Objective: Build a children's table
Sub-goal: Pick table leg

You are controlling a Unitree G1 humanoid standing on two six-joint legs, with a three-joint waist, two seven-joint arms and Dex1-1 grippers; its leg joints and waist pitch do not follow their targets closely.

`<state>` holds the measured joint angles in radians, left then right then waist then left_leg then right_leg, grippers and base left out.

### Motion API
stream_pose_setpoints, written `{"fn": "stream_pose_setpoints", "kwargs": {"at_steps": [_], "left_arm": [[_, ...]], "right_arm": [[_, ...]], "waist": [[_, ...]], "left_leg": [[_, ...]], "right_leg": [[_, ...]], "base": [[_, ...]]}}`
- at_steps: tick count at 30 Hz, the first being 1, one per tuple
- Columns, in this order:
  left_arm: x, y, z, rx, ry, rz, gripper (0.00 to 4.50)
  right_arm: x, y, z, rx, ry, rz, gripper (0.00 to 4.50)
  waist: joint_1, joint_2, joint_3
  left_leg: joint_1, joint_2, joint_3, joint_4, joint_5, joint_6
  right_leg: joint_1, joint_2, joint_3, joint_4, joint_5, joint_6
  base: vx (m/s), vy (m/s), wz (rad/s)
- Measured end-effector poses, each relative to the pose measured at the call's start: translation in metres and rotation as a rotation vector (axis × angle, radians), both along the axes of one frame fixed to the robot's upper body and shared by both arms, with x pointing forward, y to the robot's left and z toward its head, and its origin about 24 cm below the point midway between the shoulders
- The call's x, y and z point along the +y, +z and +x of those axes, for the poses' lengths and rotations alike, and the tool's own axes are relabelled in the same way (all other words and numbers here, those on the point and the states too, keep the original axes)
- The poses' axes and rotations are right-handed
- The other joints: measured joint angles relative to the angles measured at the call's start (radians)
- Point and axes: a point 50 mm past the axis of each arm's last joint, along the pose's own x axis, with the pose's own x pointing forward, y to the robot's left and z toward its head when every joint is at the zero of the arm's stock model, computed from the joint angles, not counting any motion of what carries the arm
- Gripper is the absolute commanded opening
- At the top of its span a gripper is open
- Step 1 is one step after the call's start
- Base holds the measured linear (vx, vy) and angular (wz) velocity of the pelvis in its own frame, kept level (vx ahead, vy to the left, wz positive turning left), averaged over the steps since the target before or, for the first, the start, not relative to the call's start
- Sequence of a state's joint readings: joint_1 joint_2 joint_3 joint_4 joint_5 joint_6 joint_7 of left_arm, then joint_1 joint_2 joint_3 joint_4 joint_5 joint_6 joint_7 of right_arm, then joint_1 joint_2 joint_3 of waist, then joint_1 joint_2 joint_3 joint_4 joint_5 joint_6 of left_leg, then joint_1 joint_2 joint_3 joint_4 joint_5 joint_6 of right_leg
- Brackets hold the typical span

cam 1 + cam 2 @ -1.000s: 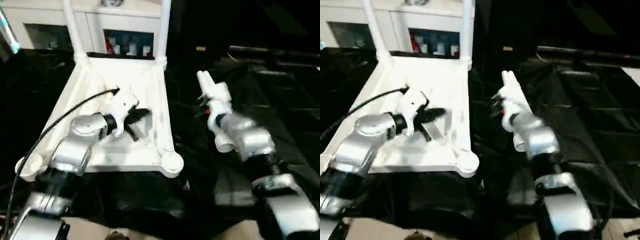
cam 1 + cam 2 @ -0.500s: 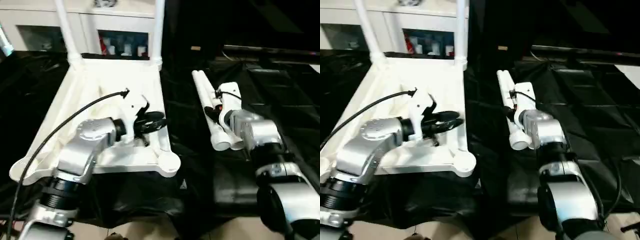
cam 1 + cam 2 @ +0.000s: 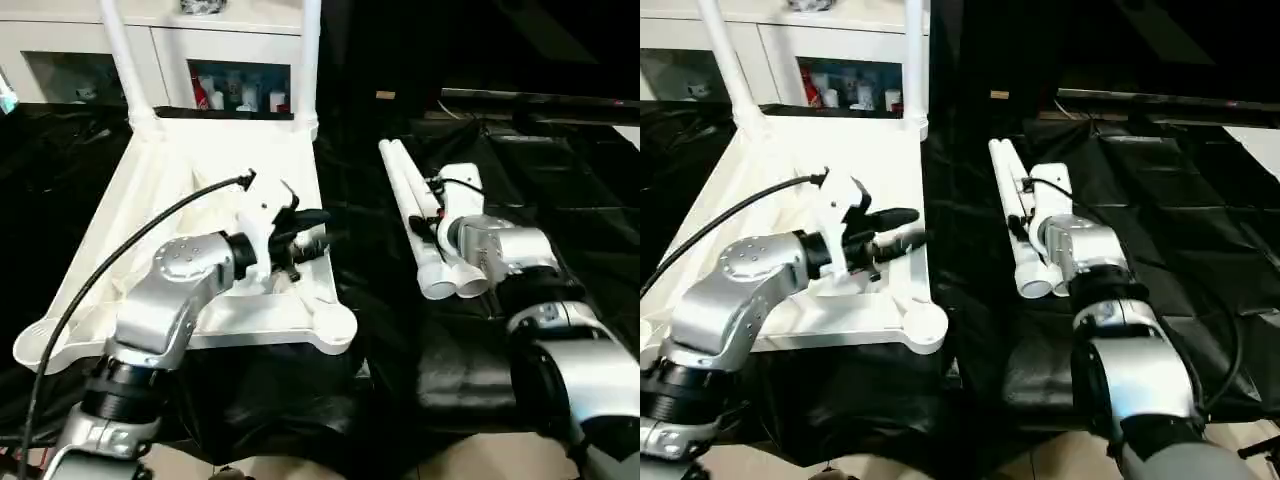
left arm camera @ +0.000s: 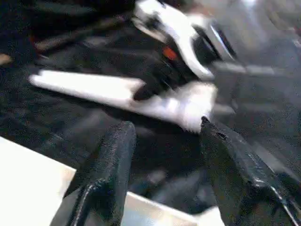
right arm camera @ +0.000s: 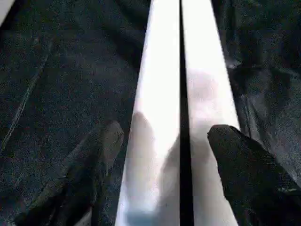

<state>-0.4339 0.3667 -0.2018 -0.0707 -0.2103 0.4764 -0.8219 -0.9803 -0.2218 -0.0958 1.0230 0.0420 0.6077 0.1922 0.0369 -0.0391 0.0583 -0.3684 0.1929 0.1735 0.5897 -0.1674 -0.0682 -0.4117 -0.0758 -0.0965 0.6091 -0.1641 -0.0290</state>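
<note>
The two upright legs [image 3: 308, 60] run off the top edge, their tops cut off. The white plastic tabletop [image 3: 200, 200] lies upside down on black sheeting [image 3: 560, 180], ribbed, with round corner sockets. Left gripper [image 3: 312, 235] hovers over its right rim, fingers spread, holding nothing. Two loose tube legs [image 3: 1012, 215] lie side by side; right gripper [image 5: 160, 155] straddles them, fingers apart, not clamped.
</note>
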Motion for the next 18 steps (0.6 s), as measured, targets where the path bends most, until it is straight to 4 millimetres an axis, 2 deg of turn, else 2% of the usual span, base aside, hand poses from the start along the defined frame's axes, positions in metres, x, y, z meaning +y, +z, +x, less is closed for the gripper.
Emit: {"fn": "stream_pose_setpoints", "kwargs": {"at_steps": [3, 4, 18], "left_arm": [[-0.001, -0.003, -0.002, 0.011, -0.024, 0.033, 2.93], [0.000, -0.005, -0.003, 0.018, -0.026, 0.050, 3.09], [0.001, -0.008, -0.005, 0.042, -0.051, 0.079, 3.09]], "right_arm": [[0.002, -0.001, -0.001, 0.030, 0.018, -0.008, 3.32], [0.004, -0.005, -0.003, 0.066, 0.035, -0.010, 3.32], [0.009, -0.020, -0.012, 0.203, 0.087, 0.028, 3.32]], "waist": [[0.000, 0.000, 0.000], [0.001, 0.000, 0.000], [0.001, 0.000, 0.000]], "left_leg": [[0.000, 0.000, 0.000, 0.000, 0.000, 0.000], [0.000, 0.000, 0.000, 0.001, 0.000, 0.000], [-0.001, 0.000, 0.000, 0.002, 0.000, 0.000]], "right_leg": [[0.000, 0.000, 0.000, 0.000, 0.000, 0.000], [0.000, 0.000, 0.000, 0.001, 0.000, 0.000], [-0.001, 0.000, 0.000, 0.002, 0.001, -0.001]], "base": [[0.000, 0.000, 0.00], [0.000, 0.000, 0.00], [0.000, 0.000, 0.00]]}}
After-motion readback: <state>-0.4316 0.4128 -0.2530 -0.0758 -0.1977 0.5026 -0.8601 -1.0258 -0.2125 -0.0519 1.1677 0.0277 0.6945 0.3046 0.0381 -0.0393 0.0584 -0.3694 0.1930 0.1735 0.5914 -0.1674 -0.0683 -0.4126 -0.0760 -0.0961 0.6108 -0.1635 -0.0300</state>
